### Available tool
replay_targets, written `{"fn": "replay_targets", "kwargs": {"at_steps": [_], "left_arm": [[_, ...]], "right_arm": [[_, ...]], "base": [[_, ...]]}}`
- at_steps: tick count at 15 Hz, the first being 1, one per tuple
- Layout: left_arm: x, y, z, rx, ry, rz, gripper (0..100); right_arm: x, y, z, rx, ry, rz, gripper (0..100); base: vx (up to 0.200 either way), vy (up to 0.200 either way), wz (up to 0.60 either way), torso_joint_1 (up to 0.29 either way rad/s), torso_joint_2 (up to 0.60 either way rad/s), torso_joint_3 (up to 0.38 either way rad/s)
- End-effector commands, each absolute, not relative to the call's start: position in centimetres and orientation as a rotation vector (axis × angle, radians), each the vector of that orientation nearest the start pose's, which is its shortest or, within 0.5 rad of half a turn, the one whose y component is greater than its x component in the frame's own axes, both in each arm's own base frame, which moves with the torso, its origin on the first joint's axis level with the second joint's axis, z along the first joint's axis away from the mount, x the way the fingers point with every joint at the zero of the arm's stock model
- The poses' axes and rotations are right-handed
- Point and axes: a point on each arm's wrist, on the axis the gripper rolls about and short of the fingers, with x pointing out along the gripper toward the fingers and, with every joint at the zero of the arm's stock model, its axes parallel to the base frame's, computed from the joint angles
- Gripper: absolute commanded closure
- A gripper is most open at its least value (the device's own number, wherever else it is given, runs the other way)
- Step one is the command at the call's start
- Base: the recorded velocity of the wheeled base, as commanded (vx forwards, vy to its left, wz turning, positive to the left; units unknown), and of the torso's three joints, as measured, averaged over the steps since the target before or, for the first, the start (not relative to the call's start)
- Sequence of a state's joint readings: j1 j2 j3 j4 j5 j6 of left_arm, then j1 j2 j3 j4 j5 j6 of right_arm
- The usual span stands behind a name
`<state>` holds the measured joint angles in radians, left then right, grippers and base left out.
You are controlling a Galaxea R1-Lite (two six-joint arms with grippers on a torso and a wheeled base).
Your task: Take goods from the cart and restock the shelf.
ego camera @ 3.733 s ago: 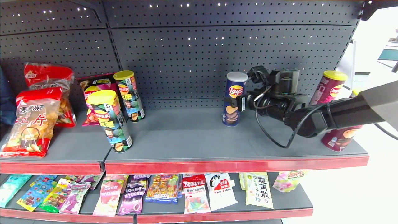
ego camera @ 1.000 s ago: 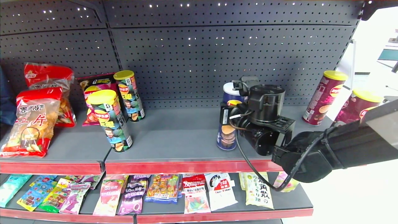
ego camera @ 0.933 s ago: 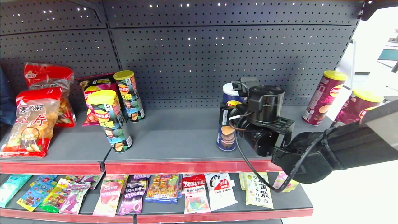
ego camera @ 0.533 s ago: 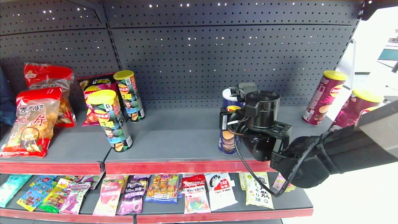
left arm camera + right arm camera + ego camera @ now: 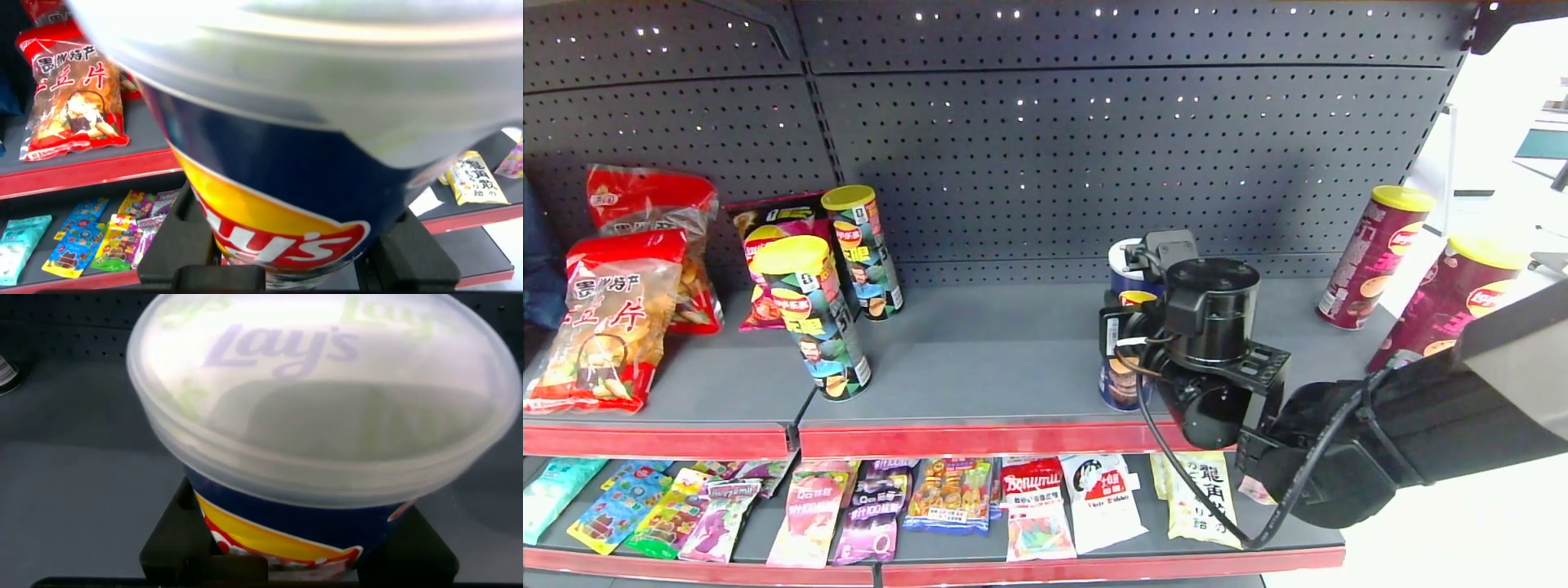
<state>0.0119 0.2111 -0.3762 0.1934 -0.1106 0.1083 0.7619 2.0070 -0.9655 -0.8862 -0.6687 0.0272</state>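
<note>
Blue can (image 5: 1119, 384) nearer shelf (image 5: 980, 359) front, tight in right claw (image 5: 1123, 331); second can (image 5: 286, 180) tight in left claw (image 5: 294, 261).

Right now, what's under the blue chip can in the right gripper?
The grey shelf board, close to its red front lip. The blue chip can stands on it; the right gripper hides part of its base.

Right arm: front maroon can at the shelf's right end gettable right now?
Probably not: the right gripper is shut on the blue can. The front maroon can itself looks unblocked at the shelf edge.
</note>
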Motion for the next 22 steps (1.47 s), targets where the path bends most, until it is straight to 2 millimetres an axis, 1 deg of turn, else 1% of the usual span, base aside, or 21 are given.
{"fn": "replay_targets", "kwargs": {"at_steps": [1, 9, 11, 14, 18, 22], "left_arm": [[-3.08, -0.29, 16.35, 0.107, 0.024, -0.1, 100], [-3.12, -0.29, 16.39, 0.107, 0.021, -0.099, 100], [-3.12, -0.29, 16.39, 0.106, 0.021, -0.099, 100], [-3.12, -0.29, 16.39, 0.106, 0.021, -0.099, 100], [-3.07, -0.28, 16.4, 0.106, 0.024, -0.101, 100], [-3.08, -0.29, 16.35, 0.105, 0.024, -0.1, 100]], "right_arm": [[27.89, 25.18, 14.34, -0.079, 0.122, 0.099, 100], [28.1, 25.3, 14.39, -0.072, 0.118, 0.099, 100], [27.9, 25.35, 14.27, -0.069, 0.122, 0.102, 100], [27.95, 25.41, 14.5, -0.067, 0.113, 0.075, 100], [27.54, 25.56, 14.83, -0.059, 0.106, 0.081, 100], [27.34, 25.67, 14.62, -0.061, 0.112, 0.08, 100]], "base": [[0.0, 0.0, 0.0, 0.0, 0.0, 0.0], [0.0, 0.0, 0.0, 0.0, 0.0, 0.0], [0.0, 0.0, 0.0, 0.0, 0.0, 0.0], [0.0, 0.0, 0.0, 0.0, 0.0, 0.0], [0.0, 0.0, 0.0, 0.0, 0.0, 0.0], [0.0, 0.0, 0.0, 0.0, 0.0, 0.0]]}}
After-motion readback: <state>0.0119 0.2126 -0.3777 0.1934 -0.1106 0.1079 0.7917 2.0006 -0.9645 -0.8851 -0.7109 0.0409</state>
